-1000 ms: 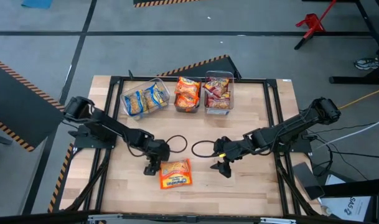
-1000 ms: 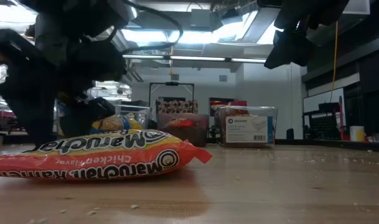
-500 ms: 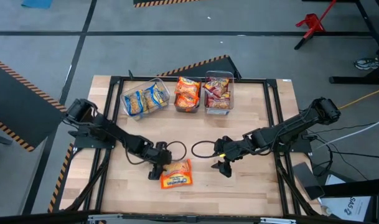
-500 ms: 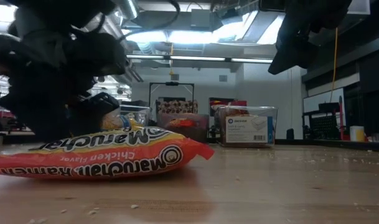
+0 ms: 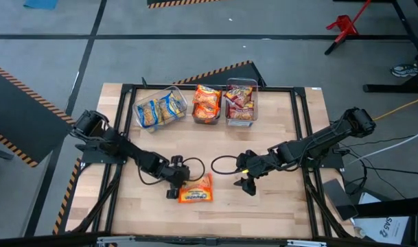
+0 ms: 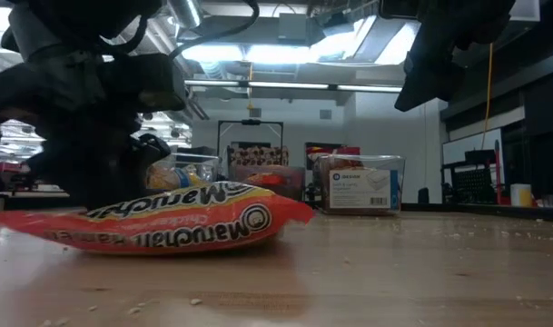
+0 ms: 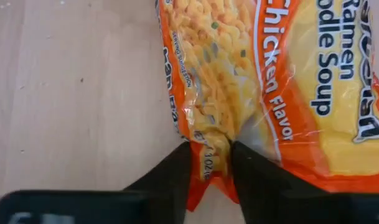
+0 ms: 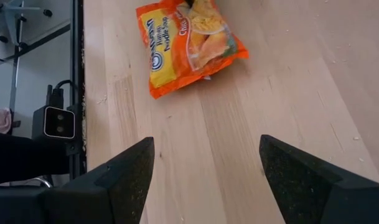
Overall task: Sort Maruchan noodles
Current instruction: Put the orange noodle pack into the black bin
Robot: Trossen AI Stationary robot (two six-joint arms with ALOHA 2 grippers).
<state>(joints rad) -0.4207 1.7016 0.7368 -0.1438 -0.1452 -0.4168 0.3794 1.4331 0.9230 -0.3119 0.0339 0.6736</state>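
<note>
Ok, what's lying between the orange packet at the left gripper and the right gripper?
Only bare wood. In the right wrist view, clear table runs from the right gripper to the orange packet; the high view agrees.

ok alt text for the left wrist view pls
The left gripper pinches the crinkled edge of an orange chicken-flavor Maruchan ramen packet, its two dark fingers closed on the wrapper. The packet lies on a pale wooden table.

left gripper (image 7: 211, 158) pinched shut, right gripper (image 8: 205, 168) spread
</note>
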